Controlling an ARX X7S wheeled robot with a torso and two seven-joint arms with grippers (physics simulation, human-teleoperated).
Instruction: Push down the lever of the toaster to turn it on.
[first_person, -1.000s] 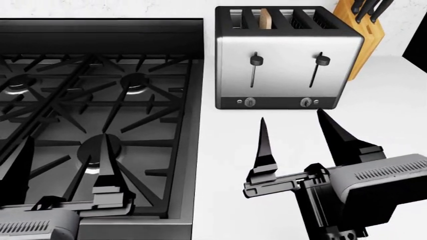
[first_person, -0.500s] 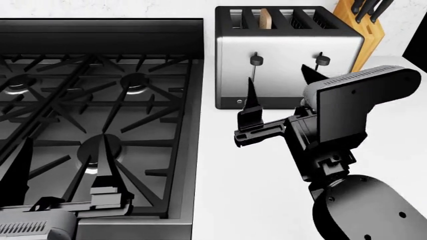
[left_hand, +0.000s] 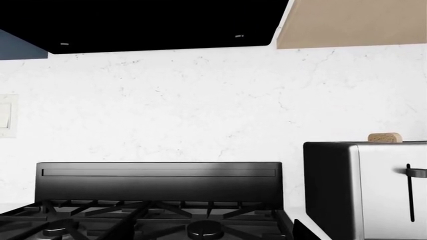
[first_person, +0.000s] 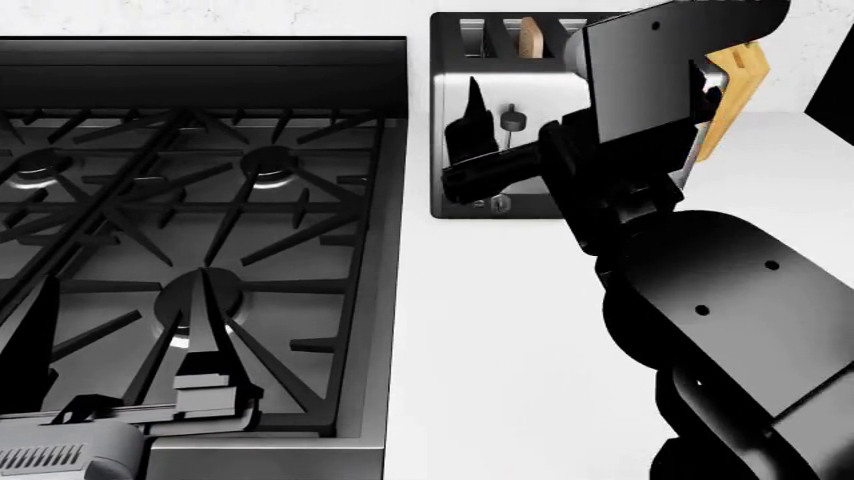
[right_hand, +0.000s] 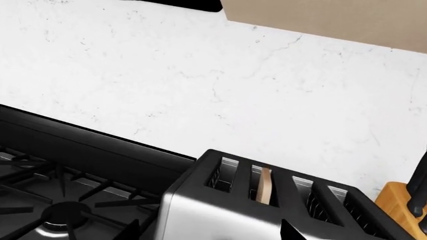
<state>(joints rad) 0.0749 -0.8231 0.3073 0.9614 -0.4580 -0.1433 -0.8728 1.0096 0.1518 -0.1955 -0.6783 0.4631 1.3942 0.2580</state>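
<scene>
Right hand (first_person: 534, 120) risen, covering toaster (first_person: 467, 190) front

Setting: domestic kitchen, simulator render. Evidence: gas stove (first_person: 200, 230) with black cast grates and round burners, set flush beside a white countertop (first_person: 494, 330). White marble-veined backsplash (left_hand: 200, 100) runs behind it. A dark range hood (left_hand: 147, 22) hangs above the stove, with a tan wall cabinet (left_hand: 353, 22) next to it. On the counter stand a brushed-steel four-slot toaster (right_hand: 220, 210) (one slice in a slot) and a wooden knife block (first_person: 731, 85) just beside it.
</scene>
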